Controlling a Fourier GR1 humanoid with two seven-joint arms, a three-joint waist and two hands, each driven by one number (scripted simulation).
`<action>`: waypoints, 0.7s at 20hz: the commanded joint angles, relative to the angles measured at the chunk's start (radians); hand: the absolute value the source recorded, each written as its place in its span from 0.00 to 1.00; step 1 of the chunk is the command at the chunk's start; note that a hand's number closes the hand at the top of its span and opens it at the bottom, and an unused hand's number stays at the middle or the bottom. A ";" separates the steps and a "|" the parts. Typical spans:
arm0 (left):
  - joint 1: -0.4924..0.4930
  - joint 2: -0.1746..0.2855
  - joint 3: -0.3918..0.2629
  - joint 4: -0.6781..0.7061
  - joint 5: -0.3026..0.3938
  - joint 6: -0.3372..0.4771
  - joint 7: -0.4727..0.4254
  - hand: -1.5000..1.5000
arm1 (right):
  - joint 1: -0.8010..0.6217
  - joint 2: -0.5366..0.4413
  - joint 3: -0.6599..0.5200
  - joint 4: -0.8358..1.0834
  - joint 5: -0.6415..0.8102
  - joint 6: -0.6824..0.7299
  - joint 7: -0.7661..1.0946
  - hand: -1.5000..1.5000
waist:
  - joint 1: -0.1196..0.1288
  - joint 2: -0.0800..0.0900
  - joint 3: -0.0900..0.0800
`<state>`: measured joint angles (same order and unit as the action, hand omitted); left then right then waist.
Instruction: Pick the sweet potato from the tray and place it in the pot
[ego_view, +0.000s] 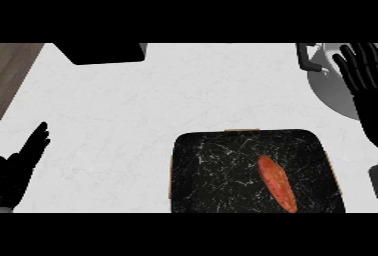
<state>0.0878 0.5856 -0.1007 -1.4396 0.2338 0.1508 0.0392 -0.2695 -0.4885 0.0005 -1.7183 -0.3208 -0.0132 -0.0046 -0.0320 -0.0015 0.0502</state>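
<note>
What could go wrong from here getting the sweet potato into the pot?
The sweet potato is long and slim, lying flat on the tray, so a grasp might push it instead of enclosing it. The pot is partly cut off at the view's right edge and partly behind the open right hand, so the placement could catch its rim.

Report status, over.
Left hand open, low left. Right hand open by pot. Sweet potato lying on tray, not held. Nothing between tray and pot.
</note>
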 joint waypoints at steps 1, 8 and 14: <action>-0.020 -0.004 -0.035 -0.060 -0.027 0.006 0.053 0.50 | 0.097 -0.002 0.016 -0.021 -0.038 0.072 -0.006 1.00 | 0.014 -0.002 -0.048; -0.068 -0.164 -0.152 -0.008 0.053 -0.089 0.046 0.50 | 0.156 -0.100 0.159 -0.039 0.349 -0.029 -0.024 1.00 | -0.065 -0.009 -0.053; -0.163 -0.210 -0.178 0.021 0.045 -0.106 0.091 0.50 | 0.442 0.127 0.183 -0.206 0.240 -0.093 -0.402 0.00 | -0.016 -0.003 -0.049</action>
<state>-0.0193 0.4025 -0.2611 -1.4413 0.2768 0.0648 0.0999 0.0288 -0.4260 0.1764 -1.8377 -0.0764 -0.0728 -0.2421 -0.0568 -0.0048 0.0020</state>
